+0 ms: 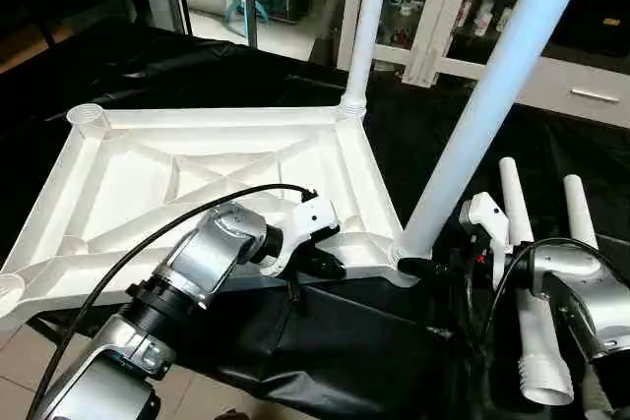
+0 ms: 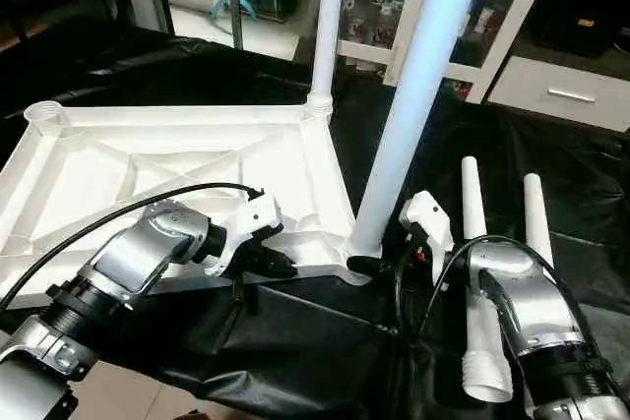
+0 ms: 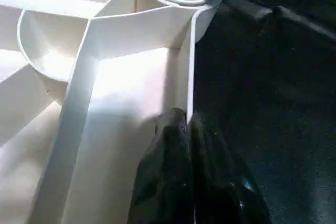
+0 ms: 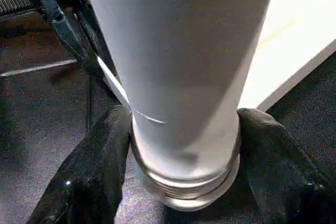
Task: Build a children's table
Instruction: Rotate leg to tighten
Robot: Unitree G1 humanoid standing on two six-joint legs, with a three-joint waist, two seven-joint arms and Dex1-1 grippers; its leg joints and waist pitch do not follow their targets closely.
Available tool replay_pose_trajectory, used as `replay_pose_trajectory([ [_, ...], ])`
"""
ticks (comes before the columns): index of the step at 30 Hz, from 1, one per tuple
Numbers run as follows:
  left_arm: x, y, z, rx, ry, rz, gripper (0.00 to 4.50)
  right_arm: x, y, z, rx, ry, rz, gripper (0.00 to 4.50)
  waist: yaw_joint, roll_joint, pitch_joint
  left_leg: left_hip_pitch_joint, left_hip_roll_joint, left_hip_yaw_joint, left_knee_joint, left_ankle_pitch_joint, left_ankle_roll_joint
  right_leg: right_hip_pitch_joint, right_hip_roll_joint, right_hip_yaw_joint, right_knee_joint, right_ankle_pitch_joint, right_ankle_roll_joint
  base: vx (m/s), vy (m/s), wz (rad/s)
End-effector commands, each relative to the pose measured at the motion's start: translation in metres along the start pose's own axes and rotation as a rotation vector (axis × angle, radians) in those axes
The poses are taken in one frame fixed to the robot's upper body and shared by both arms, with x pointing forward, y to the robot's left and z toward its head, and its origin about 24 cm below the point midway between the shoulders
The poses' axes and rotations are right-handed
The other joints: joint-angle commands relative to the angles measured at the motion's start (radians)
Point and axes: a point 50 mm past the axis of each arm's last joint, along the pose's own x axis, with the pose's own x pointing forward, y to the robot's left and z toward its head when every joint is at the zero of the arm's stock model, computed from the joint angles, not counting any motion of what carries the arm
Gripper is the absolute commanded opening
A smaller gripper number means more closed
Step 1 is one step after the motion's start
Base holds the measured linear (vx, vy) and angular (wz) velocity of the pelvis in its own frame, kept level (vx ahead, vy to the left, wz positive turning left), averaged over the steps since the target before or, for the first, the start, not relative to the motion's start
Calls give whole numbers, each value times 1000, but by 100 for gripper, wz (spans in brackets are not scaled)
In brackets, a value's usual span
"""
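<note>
Step in hand: seating leg 2 of 4. The table top [image 1: 226, 169] is lying ribs-up on the black counter [image 1: 551, 159], near its front edge. The left gripper [image 1: 330, 265] is pinching the top's front rim, jaws pressed together. The right gripper [image 4: 181, 182] is straddling the near-corner leg [image 1: 492, 95], jaws spread around its base. That leg is leaning right, long axis off vertical; the far-corner leg [image 1: 366, 27] is standing upright. Next: probably straighten and seat it. 2 spare legs [image 1: 546, 341] are lying by the right edge.
</note>
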Motion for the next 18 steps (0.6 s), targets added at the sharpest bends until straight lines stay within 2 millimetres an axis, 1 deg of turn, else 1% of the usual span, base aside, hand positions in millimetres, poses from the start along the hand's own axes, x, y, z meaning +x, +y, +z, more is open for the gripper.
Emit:
replay_pose_trajectory([
  [1,10,0,-4,-41,10,12,0,7,-5,-3,-6,6,-67,277,-1,-6,-59,0,46,-9,-67,-97,82,57,-82,41,-70,-178,-240,0,0,0],
  [2,10,1,-4,-44,8,23,0,8,-7,-3,-10,7,-91,276,-3,-4,-58,1,47,-10,-69,-115,69,55,-84,41,-74,-210,-234,0,0,0],
  [4,11,7,-1,-56,-9,81,0,14,-16,-6,-7,6,-207,275,-6,-7,-56,1,44,-11,-70,-133,57,56,-83,40,-79,-253,-219,0,0,0],
  [5,12,12,1,-70,-22,128,0,20,-20,-7,26,-10,-283,275,-15,-5,-53,3,41,-12,-74,-167,36,53,-82,37,-88,-326,-195,0,0,0],
  [6,12,12,1,-70,-22,128,0,20,-20,-7,26,-10,-283,275,-16,-5,-53,4,41,-15,-76,-180,30,55,-83,36,-90,-353,-185,0,0,0],
  [7,12,17,4,-74,-35,173,0,29,-21,-7,69,-38,-341,275,-18,-9,-54,4,42,-16,-76,-192,26,56,-84,38,-92,-381,-167,0,0,0],
  [8,13,20,6,-77,-44,198,0,35,-20,-7,96,-51,-368,274,-21,-8,-53,7,41,-14,-76,-193,27,50,-83,40,-94,-382,-163,0,0,0],
  [9,13,22,8,-79,-53,219,0,41,-20,-7,108,-55,-399,274,-22,-8,-53,5,40,-16,-77,-193,26,52,-83,39,-95,-390,-158,0,0,0],
  [10,13,22,8,-80,-56,225,0,43,-20,-7,110,-55,-409,274,-25,-8,-54,3,39,-17,-79,-194,20,52,-84,38,-96,-405,-148,0,0,0],
  [11,13,23,9,-80,-59,230,0,45,-19,-7,112,-56,-417,274,-24,-8,-55,4,41,-18,-79,-191,21,53,-84,38,-96,-402,-141,0,0,0],
  [12,14,26,11,-86,-71,258,0,55,-20,-9,153,-55,-492,274,-24,-6,-55,6,43,-17,-79,-191,20,49,-84,40,-95,-393,-143,0,0,0],
  [13,14,27,11,-87,-73,264,0,58,-20,-9,162,-55,-510,274,-28,-4,-54,3,41,-18,-81,-191,16,49,-82,40,-93,-381,-149,0,0,0],
  [14,15,29,14,-90,-85,284,0,71,-18,-9,213,-48,-610,274,-30,-4,-56,0,40,-20,-83,-182,9,53,-82,39,-90,-366,-147,0,0,0],
  [15,15,29,14,-90,-86,285,0,72,-18,-9,218,-45,-622,274,-32,-3,-55,2,40,-19,-84,-183,3,50,-81,40,-89,-360,-148,0,0,0],
  [16,17,30,15,-88,-91,296,0,83,-17,-13,267,-8,-753,274,-34,-3,-55,2,41,-20,-86,-187,-7,51,-83,40,-89,-356,-148,0,0,0],
  [17,17,30,15,-88,-91,296,0,83,-17,-13,267,-8,-753,274,-41,0,-55,1,39,-21,-89,-193,-18,51,-81,41,-87,-357,-146,0,0,0],
  [18,18,31,16,-89,-94,302,0,91,-15,-14,297,9,-802,274,-42,-1,-56,4,39,-20,-88,-199,-20,49,-81,41,-89,-359,-144,0,0,0],
])
